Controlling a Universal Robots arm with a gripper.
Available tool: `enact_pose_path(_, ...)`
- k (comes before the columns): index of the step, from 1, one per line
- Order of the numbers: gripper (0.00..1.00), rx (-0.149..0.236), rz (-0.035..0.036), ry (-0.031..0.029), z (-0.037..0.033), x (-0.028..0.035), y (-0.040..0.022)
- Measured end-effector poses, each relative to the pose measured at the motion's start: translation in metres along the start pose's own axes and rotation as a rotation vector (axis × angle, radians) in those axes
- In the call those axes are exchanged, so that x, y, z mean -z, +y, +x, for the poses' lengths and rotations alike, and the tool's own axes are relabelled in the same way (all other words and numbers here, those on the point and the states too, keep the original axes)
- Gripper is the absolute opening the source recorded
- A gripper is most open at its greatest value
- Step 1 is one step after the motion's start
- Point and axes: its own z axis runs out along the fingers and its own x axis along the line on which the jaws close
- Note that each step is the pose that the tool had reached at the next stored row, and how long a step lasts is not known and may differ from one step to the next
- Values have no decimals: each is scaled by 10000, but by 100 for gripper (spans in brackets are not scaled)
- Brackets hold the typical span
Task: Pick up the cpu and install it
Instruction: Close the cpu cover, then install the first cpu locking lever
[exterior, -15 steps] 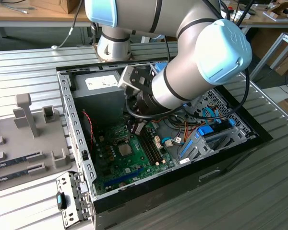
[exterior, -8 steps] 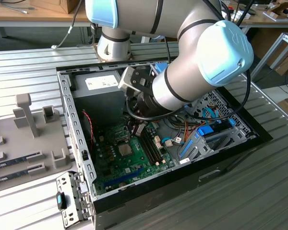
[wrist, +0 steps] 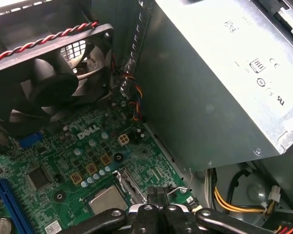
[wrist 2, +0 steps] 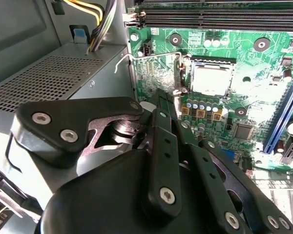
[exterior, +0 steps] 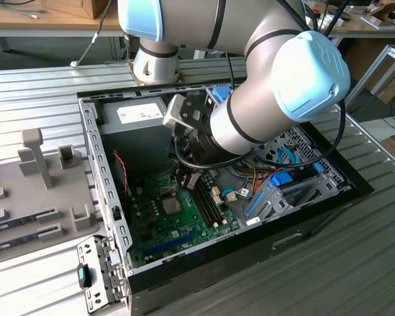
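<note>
Here I see the cpu point(wrist 2: 211, 78) lying flat in its socket point(wrist: 118, 191), edges square with the motherboard point(wrist 2: 263, 63); my gripper point(wrist 2: 162, 100) sits pinched closed, empty, beside it.

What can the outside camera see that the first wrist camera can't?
Only the exterior view shows the whole open case, the grey rack at the exterior view's left, and the arm reaching inside.

The first wrist view shows the black fan with its twisted red and black wire, and the yellow cables.

Both show the green board, the cpu lying in its socket, and the grey power supply.
</note>
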Motion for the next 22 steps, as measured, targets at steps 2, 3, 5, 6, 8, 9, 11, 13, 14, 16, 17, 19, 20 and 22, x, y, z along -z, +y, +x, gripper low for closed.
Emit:
enact_pose_path(2, 11, 8, -2, 2, 7, -1, -5)
enact_pose_path(3, 11, 9, -3, 3, 8, -1, -6)
enact_pose_path(5, 11, 10, -3, 4, 9, -2, -7)
enact_pose_path(6, 11, 9, -2, 5, 9, -1, -7)
enact_pose_path(8, 11, 10, -3, 5, 9, -2, -7)
enact_pose_path(9, 11, -6, 1, -2, 10, -2, -8)
enact_pose_path(11, 11, -199, 42, -75, 24, 2, -17)
enact_pose_path(13, 11, -247, 50, -92, -2, 8, -61)
enact_pose_path(14, 11, -250, 44, -89, -23, 13, -92)
enact_pose_path(16, 11, -262, 20, -75, -80, 22, -178)
enact_pose_path(17, 11, -266, 11, -66, -104, 26, -207)
enact_pose_path(19, 11, -267, 9, -63, -167, 11, -215)
enact_pose_path(20, 11, -269, 13, -62, -198, -1, -205)
enact_pose_path(22, 11, -273, 29, -38, -280, -34, -163)
